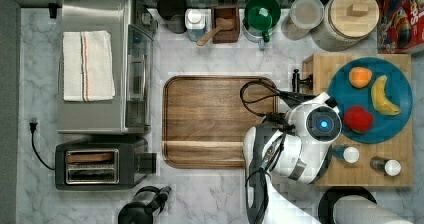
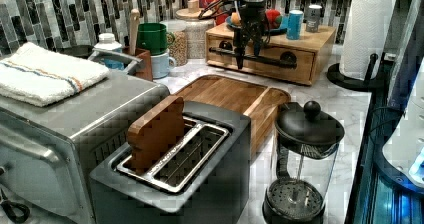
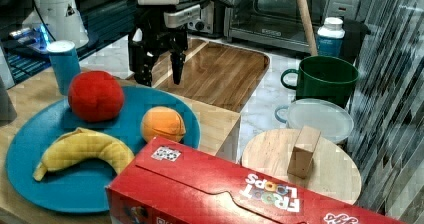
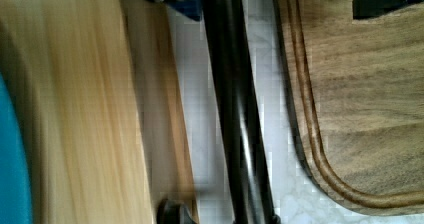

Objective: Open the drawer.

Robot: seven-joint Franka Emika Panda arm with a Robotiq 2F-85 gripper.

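The drawer (image 2: 260, 59) is closed, just beyond the tray (image 2: 235, 96). The gripper (image 2: 248, 54) hangs spread, one finger on each side of the handle (image 4: 235, 114): the grasping step. Next it must clamp the bar, then pull toward the tray.

The arm (image 1: 295, 144) is glossy white with dark joint bands, and a round cap on it glows blue. Black cables loop beside it. Its claw (image 3: 159, 69) has black fingers (image 3: 177, 66) below a white block.
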